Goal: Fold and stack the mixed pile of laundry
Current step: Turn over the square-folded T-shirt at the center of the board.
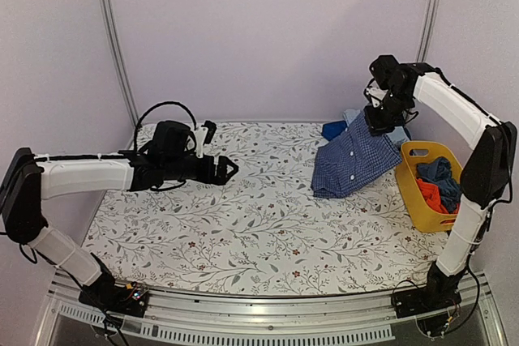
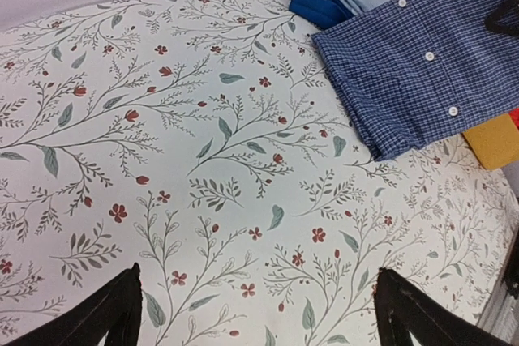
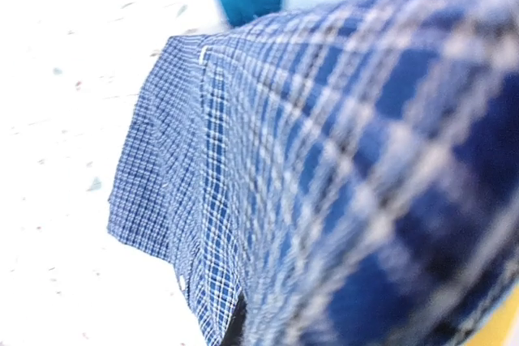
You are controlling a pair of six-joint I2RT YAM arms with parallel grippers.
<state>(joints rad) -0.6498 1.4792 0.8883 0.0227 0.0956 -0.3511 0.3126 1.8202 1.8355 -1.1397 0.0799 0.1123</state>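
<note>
At far right: one shirt [image 1: 349,164], two blue cloths [image 2: 320,2].

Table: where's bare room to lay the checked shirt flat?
Free: centre and near strip of the floral table, between the open left gripper and the blue checked shirt. Crowded: far-right corner, with the right gripper, blue garments, yellow basket.

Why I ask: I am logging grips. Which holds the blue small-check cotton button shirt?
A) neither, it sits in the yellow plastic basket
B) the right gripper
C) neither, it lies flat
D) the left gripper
B: the right gripper is shut on the upper edge of the blue small-check button shirt, holding that end up off the floral-print table, while the left gripper stands open and empty.
</note>
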